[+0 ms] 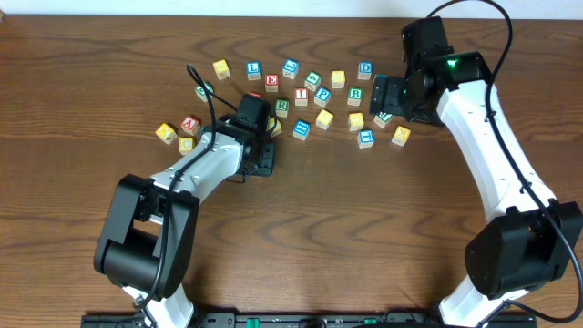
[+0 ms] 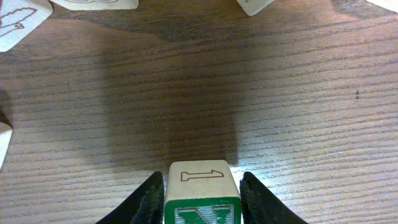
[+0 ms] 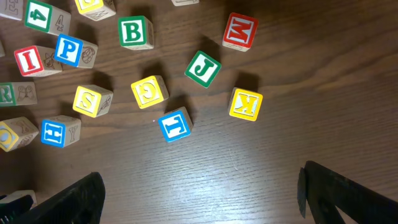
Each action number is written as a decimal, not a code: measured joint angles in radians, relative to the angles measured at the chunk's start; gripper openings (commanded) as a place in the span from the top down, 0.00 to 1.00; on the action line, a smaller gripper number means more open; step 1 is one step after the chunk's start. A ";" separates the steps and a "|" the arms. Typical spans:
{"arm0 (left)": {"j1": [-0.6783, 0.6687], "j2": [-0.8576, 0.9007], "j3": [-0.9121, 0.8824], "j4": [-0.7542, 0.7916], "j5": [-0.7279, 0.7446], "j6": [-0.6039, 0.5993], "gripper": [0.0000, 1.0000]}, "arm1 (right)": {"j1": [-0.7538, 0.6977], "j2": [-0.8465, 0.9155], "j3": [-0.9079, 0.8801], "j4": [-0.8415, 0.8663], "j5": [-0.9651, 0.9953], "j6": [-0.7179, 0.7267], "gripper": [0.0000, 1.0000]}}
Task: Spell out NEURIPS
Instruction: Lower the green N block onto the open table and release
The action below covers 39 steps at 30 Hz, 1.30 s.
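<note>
My left gripper [image 2: 202,182] is shut on a wooden block with a green N [image 2: 202,211] and holds it low over bare table; in the overhead view it [image 1: 261,158] is just below the block cluster. My right gripper [image 3: 199,193] is open and empty above bare wood, at the cluster's right end in the overhead view [image 1: 387,102]. Loose letter blocks lie ahead of it: red I [image 3: 29,60], blue P [image 3: 68,50], yellow S [image 3: 92,100], green R [image 3: 6,93]. A red E [image 1: 271,83] lies at the back. I cannot pick out a U.
Other blocks lie scattered: green B [image 3: 135,31], red M [image 3: 240,31], green J [image 3: 203,68], yellow K [image 3: 245,104], yellow G [image 3: 150,91], blue T [image 3: 175,124], blue H [image 3: 60,132]. A small group with a red A [image 1: 189,123] lies at the left.
</note>
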 measured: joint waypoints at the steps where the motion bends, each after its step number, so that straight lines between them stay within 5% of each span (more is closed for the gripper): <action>1: 0.000 0.000 0.000 0.000 0.000 -0.001 0.60 | 0.000 0.000 0.000 0.000 0.000 0.000 0.04; 19: 0.000 -0.008 0.026 -0.026 0.000 0.002 0.50 | 0.000 0.000 0.000 0.000 0.000 0.000 0.04; 39: 0.001 -0.283 0.087 -0.077 -0.038 0.003 0.50 | 0.000 0.000 0.000 0.008 0.000 0.000 0.02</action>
